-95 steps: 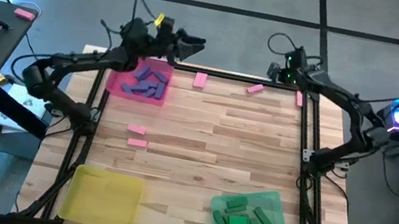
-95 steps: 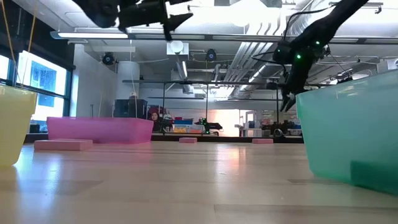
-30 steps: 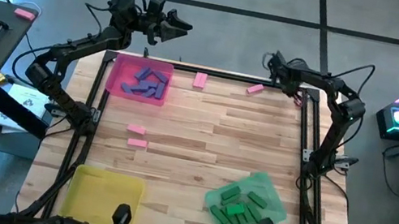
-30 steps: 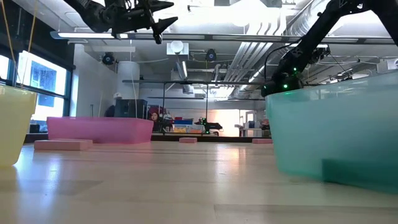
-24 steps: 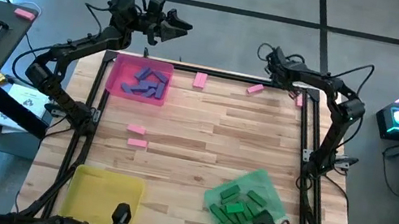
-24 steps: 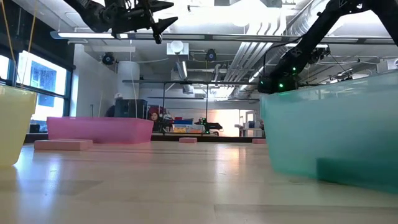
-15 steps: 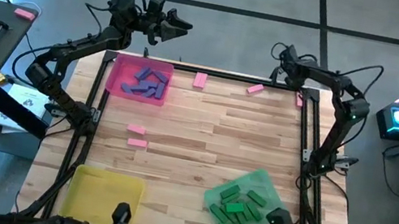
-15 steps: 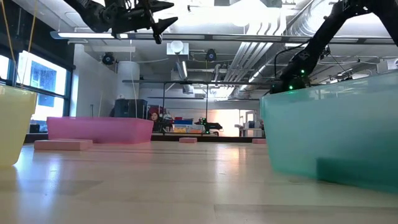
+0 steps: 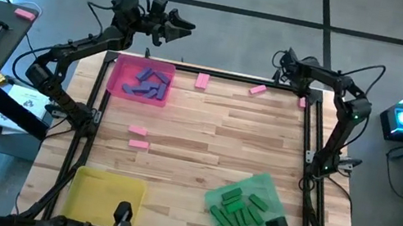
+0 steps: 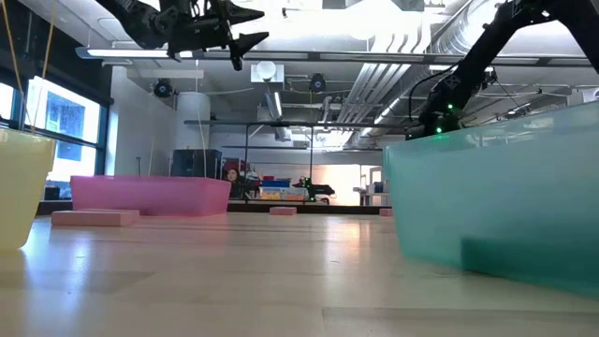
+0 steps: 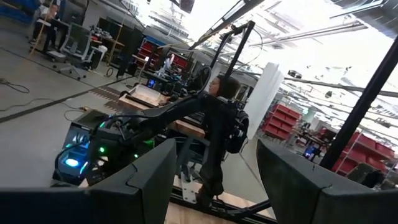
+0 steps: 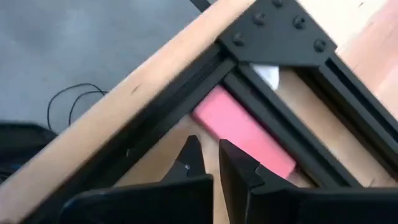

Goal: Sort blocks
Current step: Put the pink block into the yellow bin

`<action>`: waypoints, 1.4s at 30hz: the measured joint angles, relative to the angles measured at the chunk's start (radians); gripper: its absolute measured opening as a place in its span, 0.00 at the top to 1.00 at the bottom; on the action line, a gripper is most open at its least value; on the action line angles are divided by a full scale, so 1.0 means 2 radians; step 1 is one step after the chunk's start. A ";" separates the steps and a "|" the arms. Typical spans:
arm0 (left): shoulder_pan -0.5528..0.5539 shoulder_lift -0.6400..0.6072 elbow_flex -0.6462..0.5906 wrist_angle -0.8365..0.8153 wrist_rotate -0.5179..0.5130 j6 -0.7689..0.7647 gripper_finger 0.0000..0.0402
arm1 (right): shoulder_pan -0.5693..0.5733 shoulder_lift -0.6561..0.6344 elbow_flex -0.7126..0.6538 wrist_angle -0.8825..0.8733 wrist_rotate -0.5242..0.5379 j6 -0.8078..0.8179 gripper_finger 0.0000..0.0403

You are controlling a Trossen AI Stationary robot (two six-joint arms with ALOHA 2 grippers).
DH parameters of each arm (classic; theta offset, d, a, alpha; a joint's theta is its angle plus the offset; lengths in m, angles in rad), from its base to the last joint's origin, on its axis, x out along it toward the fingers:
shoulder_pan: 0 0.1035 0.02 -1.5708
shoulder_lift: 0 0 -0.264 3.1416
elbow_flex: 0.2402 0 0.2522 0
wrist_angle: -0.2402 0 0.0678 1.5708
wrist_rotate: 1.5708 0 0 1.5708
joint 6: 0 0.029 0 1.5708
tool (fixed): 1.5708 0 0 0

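A pink block [image 12: 244, 133] lies against the black frame at the worktop's [image 9: 213, 140] upper right corner. The right gripper [image 9: 287, 62], its fingers closed and empty, hangs just above it on a sharply bent arm. Other pink blocks [image 9: 138, 137] sit left of centre. The left gripper [image 9: 182, 26] points rightward past the upper left edge, fingers spread and holding nothing.

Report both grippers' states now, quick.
Left gripper: open, empty, raised beyond the table's far-left corner.
Right gripper: shut, holding nothing, just short of a pink block at the far-right corner.
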 joint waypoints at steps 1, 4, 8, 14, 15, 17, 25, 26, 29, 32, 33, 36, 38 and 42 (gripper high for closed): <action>0.000 0.000 0.000 0.000 0.000 0.002 0.48 | 0.003 0.000 0.001 -0.001 0.004 0.003 1.00; 0.000 0.000 0.000 -0.001 0.000 0.004 0.48 | 0.008 0.000 0.002 -0.002 0.013 0.002 1.00; 0.000 0.000 0.000 -0.003 0.000 0.005 0.48 | 0.009 0.003 0.000 0.008 0.041 0.019 1.00; 0.000 0.000 0.000 -0.025 0.005 0.009 0.48 | 0.002 0.018 0.008 0.015 0.057 0.073 1.00; 0.000 0.000 0.000 -0.032 0.005 0.014 0.48 | 0.001 0.020 0.008 0.016 0.056 0.078 1.00; 0.000 0.000 0.000 -0.047 0.005 0.022 0.48 | -0.002 0.021 0.008 0.020 0.056 0.084 1.00; 0.000 0.000 0.000 -0.087 0.011 0.052 0.48 | -0.013 0.016 0.009 0.022 0.006 0.063 1.00; 0.000 0.000 0.000 -0.087 0.014 0.051 0.48 | -0.014 0.016 0.012 0.016 0.001 0.059 1.00; 0.000 0.000 0.000 -0.081 0.020 0.045 0.48 | -0.017 0.016 0.023 -0.004 -0.024 0.055 1.00; 0.000 0.000 0.000 -0.075 0.021 0.048 0.48 | -0.011 0.018 0.033 -0.036 -0.035 0.059 1.00; 0.000 0.000 0.000 -0.074 0.021 0.048 0.48 | -0.008 0.018 0.039 -0.044 -0.034 0.065 1.00; 0.001 0.000 0.000 -0.074 0.021 0.049 0.48 | -0.001 0.017 0.067 -0.111 -0.008 0.082 1.00; 0.001 0.000 0.000 -0.074 0.021 0.059 0.48 | 0.003 0.015 0.073 -0.139 -0.001 0.070 1.00; 0.001 0.000 0.000 -0.075 0.022 0.069 0.48 | 0.008 0.026 0.072 -0.145 -0.003 0.053 1.00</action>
